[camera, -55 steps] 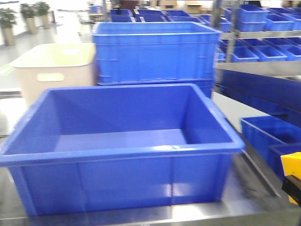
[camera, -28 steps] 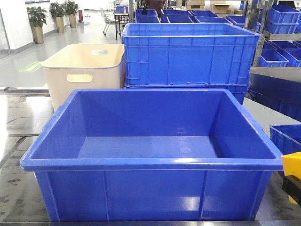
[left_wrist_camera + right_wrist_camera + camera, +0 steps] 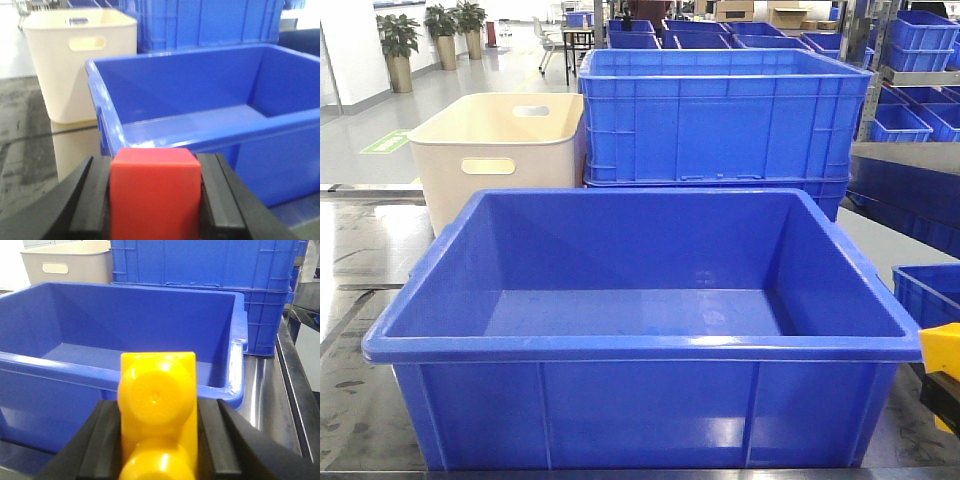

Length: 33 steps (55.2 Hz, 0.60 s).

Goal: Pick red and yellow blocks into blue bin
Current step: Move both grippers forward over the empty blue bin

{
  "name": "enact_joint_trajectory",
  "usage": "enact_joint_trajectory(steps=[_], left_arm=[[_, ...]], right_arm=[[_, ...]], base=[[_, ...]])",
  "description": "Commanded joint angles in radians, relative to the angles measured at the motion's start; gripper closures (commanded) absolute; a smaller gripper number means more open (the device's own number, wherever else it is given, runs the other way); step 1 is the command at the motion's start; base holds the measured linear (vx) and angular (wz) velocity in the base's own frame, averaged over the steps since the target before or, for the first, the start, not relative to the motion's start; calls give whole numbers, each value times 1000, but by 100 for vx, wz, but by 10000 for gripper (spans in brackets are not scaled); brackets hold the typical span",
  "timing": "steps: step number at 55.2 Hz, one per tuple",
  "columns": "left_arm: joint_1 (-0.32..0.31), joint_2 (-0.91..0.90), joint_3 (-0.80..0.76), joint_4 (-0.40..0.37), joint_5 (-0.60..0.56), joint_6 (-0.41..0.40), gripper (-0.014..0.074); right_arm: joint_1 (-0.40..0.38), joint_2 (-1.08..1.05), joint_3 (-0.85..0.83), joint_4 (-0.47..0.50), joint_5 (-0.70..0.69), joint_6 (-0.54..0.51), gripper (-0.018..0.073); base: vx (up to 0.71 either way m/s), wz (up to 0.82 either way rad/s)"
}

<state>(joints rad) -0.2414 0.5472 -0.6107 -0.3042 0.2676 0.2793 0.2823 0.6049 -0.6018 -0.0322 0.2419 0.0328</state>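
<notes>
Since a second ago the front view had swung and settled, the blue bin [image 3: 640,347] centred and empty. My left gripper [image 3: 155,197] was clamped on the red cube [image 3: 155,185], my right gripper [image 3: 157,440] on the yellow brick [image 3: 157,400], both outside the near wall, about level with its rim. Pushing forward without lifting, I judged, could knock a block on that rim; releasing there would miss.

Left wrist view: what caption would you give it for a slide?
Left hand grips a red cube in front of the blue bin, cream tub behind.
</notes>
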Motion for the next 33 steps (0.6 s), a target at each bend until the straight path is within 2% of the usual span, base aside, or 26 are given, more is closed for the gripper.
enact_joint_trajectory(steps=[1, 10, 18, 27, 33], left_arm=[[-8, 2, -27, -16, -96, 1, 594], [-8, 2, -27, -21, -73, 1, 594], [-8, 31, -49, -32, -106, 2, 594], [-13, 236, -222, -47, -90, 103, 594], [-60, 426, -389, -83, -78, 188, 594]], right_arm=[[-2, 3, -31, -6, -101, -7, 569], [-2, 3, -31, 44, -99, -1, 569], [-2, 35, -70, 70, -93, -6, 569], [-2, 213, -259, 70, -56, -88, 569], [-2, 396, -420, 75, -31, -140, 569]], base=[[0, 0], [0, 0], [0, 0], [0, 0], [0, 0]])
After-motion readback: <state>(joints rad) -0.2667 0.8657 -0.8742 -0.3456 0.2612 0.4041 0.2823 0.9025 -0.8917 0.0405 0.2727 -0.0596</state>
